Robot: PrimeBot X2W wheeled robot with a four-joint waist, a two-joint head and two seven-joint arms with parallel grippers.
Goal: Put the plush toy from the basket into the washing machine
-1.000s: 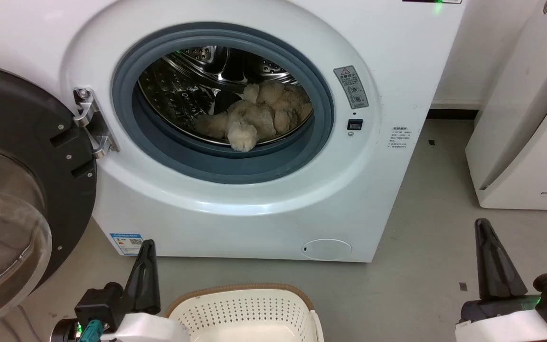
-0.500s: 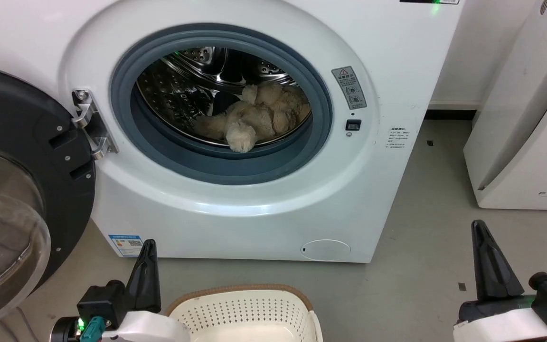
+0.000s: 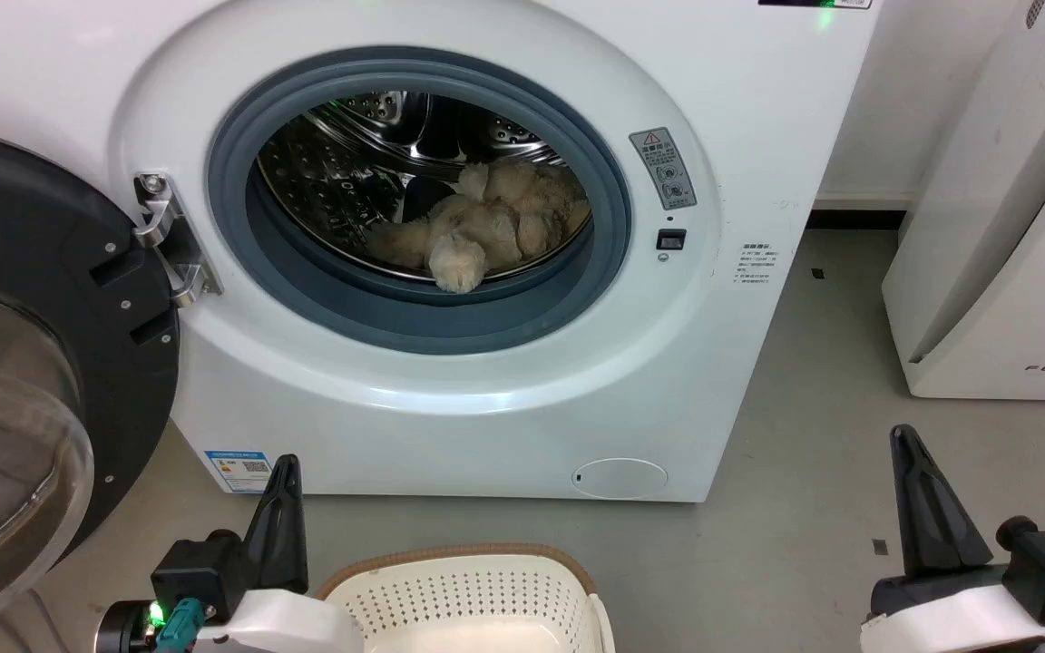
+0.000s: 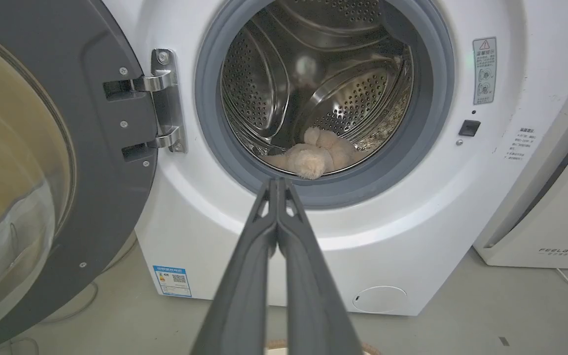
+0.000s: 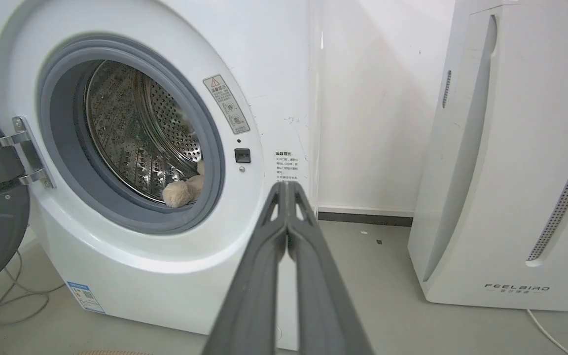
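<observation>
Head view: plush toy [image 3: 486, 227] lies inside washing machine [image 3: 486, 435] drum [image 3: 350, 172], door [image 3: 33, 227] open at left. Basket [image 3: 459, 555] low center. Left gripper [image 3: 285, 467] & right gripper [image 3: 903, 444] both clenched, empty.

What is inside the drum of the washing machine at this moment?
The plush toy lies low in the drum, near the front, one fluffy limb toward the grey door seal. Its face cannot be seen, and the steel beneath it is covered.
</observation>
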